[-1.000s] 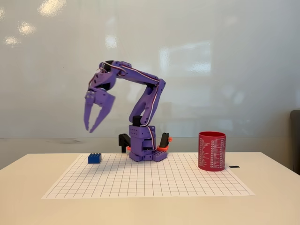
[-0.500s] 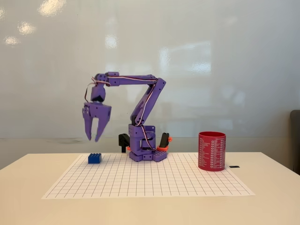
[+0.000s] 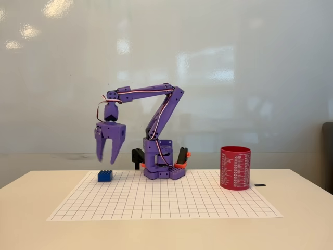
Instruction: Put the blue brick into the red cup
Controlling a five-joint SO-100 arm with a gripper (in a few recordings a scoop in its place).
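From the fixed view I see the purple arm's gripper (image 3: 106,158) hanging fingers-down, jaws apart and holding nothing, just above the small bright-blue studded plastic brick (image 3: 105,176). That brick sits on the white gridded paper mat (image 3: 166,200) near its far left corner, clear of the fingertips. The red cylindrical cup printed with white text (image 3: 235,167) stands upright at the mat's right side, well apart, on the gridded paper.

Your one fixed view stands in front of the counter (image 3: 302,219), somewhat above it, facing the arm's base (image 3: 158,164) head-on toward the pale wall behind. It sits back far enough that you see the whole grid mat (image 3: 166,200) around that base.
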